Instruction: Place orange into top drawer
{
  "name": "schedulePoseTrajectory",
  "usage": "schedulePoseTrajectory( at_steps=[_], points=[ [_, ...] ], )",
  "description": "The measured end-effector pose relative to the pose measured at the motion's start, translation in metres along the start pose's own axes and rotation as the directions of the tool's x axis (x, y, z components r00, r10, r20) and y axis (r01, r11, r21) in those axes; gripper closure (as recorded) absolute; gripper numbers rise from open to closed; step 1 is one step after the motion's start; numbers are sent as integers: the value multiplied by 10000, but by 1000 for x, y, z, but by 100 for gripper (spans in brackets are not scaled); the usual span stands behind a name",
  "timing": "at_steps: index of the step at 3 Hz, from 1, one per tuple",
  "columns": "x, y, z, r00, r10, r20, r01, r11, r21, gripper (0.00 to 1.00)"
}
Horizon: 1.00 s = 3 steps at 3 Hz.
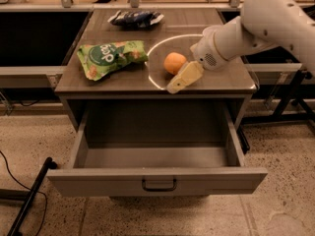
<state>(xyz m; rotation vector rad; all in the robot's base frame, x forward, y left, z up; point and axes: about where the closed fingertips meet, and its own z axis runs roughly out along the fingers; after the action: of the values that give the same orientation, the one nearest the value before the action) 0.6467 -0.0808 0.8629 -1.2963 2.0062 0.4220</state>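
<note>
Camera view looks down on a low grey desk (224, 80) with the top drawer (98, 180) pulled fully out below it. The drawer is a wide shallow grey box, and a small dark handle (159, 184) sits at the centre of its flat front. The orange (174, 63) is not in the drawer. It rests on the desk right of centre, inside a thin bright ring of light (172, 36) cast on the surface. The claw (183, 77) is just to the right of the fruit and slightly nearer the desk's front edge, angled down and to the left, with its cream-coloured tip close to the desk edge above the open drawer. It lies right beside the orange, but I cannot tell whether they touch; the claw is wide open. The white arm (266, 23) reaches in from the upper right. A green snack bag (110, 57) lies on the left half of the desk, apart from the orange. A dark blue packet (135, 17) sits near the back edge. The floor (275, 200) around the desk is speckled.
</note>
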Motion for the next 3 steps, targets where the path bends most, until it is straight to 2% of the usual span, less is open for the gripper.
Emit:
schedulePoseTrajectory(
  at_steps=[2, 3],
  points=[
    [-6, -5, 32, 9995, 316, -34, -317, 9992, -261, 0],
    [-13, -4, 45, 9993, 374, -2, -374, 9981, -496, 21]
  ],
)
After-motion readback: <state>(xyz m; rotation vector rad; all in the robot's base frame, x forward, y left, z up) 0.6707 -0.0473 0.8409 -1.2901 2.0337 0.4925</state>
